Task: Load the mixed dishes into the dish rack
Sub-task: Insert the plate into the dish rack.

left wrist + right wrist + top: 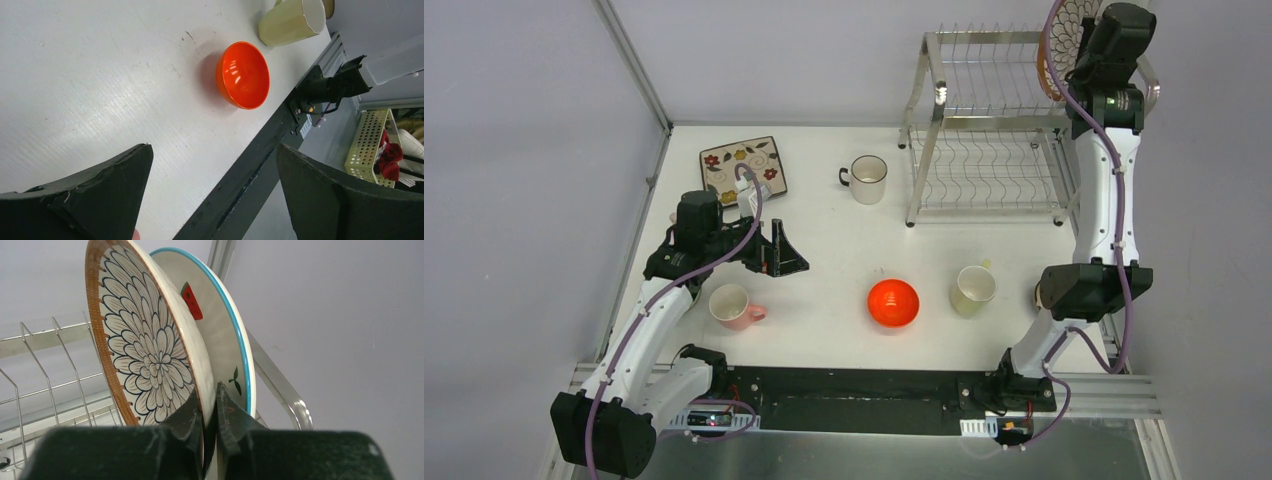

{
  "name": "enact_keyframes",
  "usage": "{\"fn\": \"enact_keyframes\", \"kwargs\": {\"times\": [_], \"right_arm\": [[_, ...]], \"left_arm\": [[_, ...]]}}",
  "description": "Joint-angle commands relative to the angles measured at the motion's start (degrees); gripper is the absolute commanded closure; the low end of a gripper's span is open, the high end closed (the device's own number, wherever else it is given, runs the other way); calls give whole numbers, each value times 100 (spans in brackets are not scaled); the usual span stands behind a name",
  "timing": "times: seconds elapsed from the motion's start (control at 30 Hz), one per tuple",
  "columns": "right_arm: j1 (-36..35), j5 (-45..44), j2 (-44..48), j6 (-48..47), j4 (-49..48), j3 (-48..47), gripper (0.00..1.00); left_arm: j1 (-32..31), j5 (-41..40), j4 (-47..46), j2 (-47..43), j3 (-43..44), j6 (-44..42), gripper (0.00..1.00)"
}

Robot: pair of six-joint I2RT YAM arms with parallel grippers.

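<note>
From overhead, I saw a white table (824,250) with the dish rack (984,130), a tall silver wire frame, standing at its far right. Well to the left of the dish rack, the floral rectangular plate (743,166) lay flat. Nearer me than that plate, and still far left of the rack, the left gripper (779,255) hovered over the table with its jaws spread wide and nothing between them. The pink cup (732,306) sat upright just on my side of that gripper. The white cup (867,178) stood just beside the rack's left legs, its handle turned away from the rack. In front of the rack, toward me, were the red-orange bowl (893,302) and, to its right, the yellow cup (973,290) standing upright. At the rack's upper right end, the right gripper (210,405) had its jaws pinching the lower rim of the brown-petal round plate (145,340), which it held upright on edge above the upper shelf. A white plate with a blue rim (220,325) stood upright just behind it, nearer the rack's right rail.
</note>
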State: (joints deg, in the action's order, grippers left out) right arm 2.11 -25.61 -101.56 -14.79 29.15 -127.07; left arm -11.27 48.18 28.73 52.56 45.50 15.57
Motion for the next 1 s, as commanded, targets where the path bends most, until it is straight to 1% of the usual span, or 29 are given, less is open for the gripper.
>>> {"fn": "enact_keyframes", "kwargs": {"times": [0.0,0.23,0.5,0.6,0.8,0.97], "right_arm": [[-104,76,220,357,-753,-657,100],[-134,127,130,408,-801,-1070,100],[-200,62,153,468,-779,-1135,100],[-200,-79,243,431,-824,-915,100],[-324,-381,477,231,-1355,-158,100],[-378,-468,509,171,-1501,153,100]], "left_arm": [[-25,-28,-52,-18,205,-142,1],[-29,-20,-52,0,214,-151,1],[-33,-20,-54,-17,214,-151,1],[-29,-11,-52,-34,208,-139,1],[-34,7,-52,-40,205,-141,1],[-34,7,-52,-22,222,-141,1]]}}
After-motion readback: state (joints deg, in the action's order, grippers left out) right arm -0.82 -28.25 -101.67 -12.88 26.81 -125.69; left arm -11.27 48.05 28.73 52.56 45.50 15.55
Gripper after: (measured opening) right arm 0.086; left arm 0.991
